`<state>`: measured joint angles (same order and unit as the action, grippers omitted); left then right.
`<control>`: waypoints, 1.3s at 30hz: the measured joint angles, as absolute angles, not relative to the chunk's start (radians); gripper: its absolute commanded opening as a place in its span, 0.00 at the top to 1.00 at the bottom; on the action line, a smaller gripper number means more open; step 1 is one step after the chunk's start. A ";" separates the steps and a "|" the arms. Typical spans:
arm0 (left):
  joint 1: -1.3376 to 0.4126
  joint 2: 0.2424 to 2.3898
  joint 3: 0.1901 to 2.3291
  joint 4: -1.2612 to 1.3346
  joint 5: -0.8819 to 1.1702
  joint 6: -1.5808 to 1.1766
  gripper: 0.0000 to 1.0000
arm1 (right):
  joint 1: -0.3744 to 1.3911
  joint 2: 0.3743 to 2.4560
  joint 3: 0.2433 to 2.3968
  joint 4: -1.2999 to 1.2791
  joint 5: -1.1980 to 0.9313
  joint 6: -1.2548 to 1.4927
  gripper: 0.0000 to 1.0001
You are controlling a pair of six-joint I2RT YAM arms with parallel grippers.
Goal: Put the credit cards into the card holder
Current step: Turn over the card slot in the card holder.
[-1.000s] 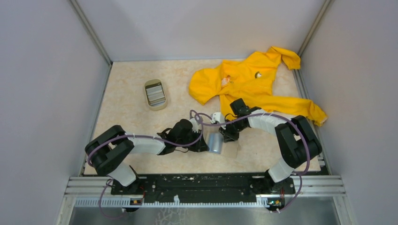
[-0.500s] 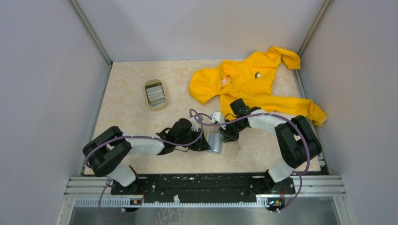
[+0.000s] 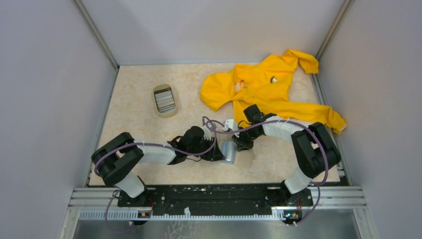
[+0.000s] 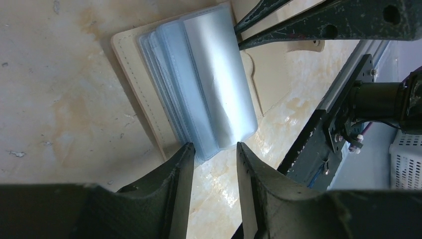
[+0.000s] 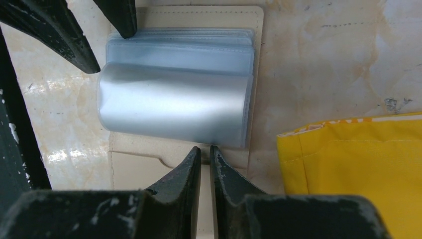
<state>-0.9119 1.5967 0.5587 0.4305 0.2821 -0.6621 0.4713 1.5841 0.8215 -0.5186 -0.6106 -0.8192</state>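
Right gripper (image 5: 205, 149) nearly closed, tips on cream stitched card holder (image 5: 199, 20), likely steadying it; left gripper (image 4: 215, 147) half open, empty, at clear plastic sleeves (image 4: 214, 84).

Left end effector (image 4: 214, 147) parted, right end effector (image 5: 204, 149) nearly closed.

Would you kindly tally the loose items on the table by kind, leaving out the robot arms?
Card holder: 1
Yellow jacket: 1
Oval beige tray: 1
Total: 3
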 measured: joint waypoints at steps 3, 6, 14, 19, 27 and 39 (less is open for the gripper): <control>-0.912 1.599 0.559 0.439 0.291 -0.662 0.54 | 0.472 1.591 0.830 -0.524 -0.612 -0.819 0.87; -0.912 1.614 0.563 0.456 0.318 -0.669 0.53 | 0.476 1.595 0.834 -0.528 -0.611 -0.820 0.88; -0.912 1.702 0.576 0.579 0.431 -0.732 0.53 | 0.476 1.595 0.834 -0.529 -0.614 -0.820 0.87; -0.912 1.717 0.585 0.644 0.451 -0.753 0.52 | 0.476 1.595 0.834 -0.532 -0.623 -0.815 0.87; -0.910 1.736 0.639 0.725 0.451 -0.773 0.49 | 0.424 1.519 0.834 -0.549 -0.679 -0.783 0.83; -0.911 1.913 0.759 0.814 0.464 -0.807 0.49 | 0.258 1.337 0.833 -0.503 -0.784 -0.729 0.80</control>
<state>-0.9112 1.9129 0.7593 0.8139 0.4641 -0.8066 0.2581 1.3369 0.8326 -0.5034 -0.7841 -0.7288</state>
